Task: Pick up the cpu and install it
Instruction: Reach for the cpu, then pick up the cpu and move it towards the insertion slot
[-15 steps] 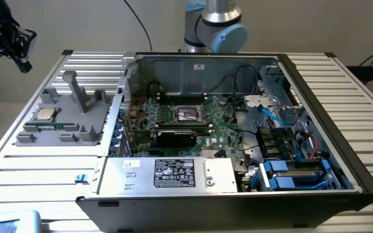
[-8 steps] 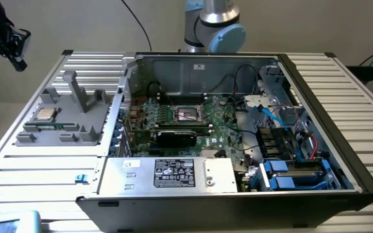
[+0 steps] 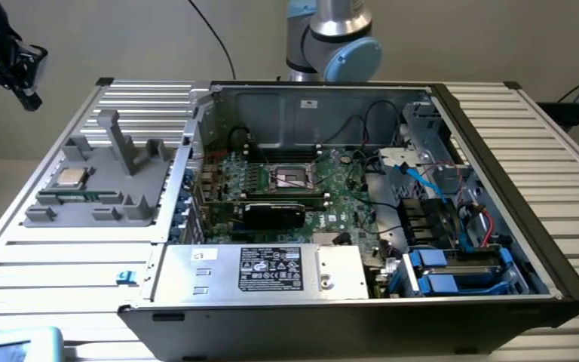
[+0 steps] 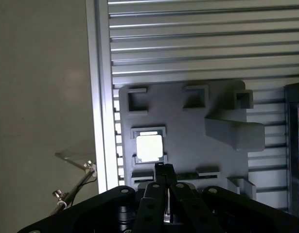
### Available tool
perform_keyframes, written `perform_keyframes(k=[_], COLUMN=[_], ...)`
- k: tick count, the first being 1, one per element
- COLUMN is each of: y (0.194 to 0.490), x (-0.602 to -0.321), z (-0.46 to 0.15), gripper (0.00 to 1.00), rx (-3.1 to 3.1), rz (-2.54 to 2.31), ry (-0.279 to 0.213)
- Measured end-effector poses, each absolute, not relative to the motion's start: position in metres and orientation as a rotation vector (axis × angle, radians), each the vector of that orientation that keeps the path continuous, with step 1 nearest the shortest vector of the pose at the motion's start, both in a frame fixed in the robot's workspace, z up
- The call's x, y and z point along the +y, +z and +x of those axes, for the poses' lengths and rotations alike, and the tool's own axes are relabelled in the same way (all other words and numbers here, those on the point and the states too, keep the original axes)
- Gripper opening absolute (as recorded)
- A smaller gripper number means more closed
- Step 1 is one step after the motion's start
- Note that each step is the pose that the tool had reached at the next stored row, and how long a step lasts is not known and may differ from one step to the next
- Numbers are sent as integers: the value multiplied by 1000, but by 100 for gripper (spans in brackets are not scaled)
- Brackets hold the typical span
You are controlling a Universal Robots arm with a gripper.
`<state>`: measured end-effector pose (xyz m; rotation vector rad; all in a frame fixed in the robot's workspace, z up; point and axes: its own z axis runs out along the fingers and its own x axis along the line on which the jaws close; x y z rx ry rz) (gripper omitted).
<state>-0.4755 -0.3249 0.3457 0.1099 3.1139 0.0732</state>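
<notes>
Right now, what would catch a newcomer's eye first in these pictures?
The open computer case fills the middle of the slatted table, its motherboard exposed. On the exterior view's left, the cpu lies in a grey holder, with the shut gripper high above that side.

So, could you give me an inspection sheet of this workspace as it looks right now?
Surface: slatted metal table carrying a grey holder tray and an open computer case.
Job's things: cpu lies flat in the holder tray, not yet in the motherboard socket.
Clutter: small blue clip on the table beside the case.
Grippers: gripper shut, empty, in the air apart from the cpu.
Cables: blue cables and a red cable inside the case; black cable against the wall.
Surroundings: plain wall; robot arm base behind the case.
</notes>
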Motion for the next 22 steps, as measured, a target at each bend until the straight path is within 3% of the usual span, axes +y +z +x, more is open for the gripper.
perform_keyframes(k=[9, 11, 13, 14, 15, 18, 22], y=[346, 346, 346, 346, 346, 346, 346], x=[-325, -325, -325, -325, -325, -325, -325], z=[-476, -476, -476, -476, -476, -476, -476], gripper=[13, 18, 31, 31, 42, 48, 66], rx=[3114, 3114, 3114, 3114, 3114, 3114, 3114], rz=[110, 110, 110, 110, 110, 110, 110], ry=[73, 73, 73, 73, 73, 73, 73])
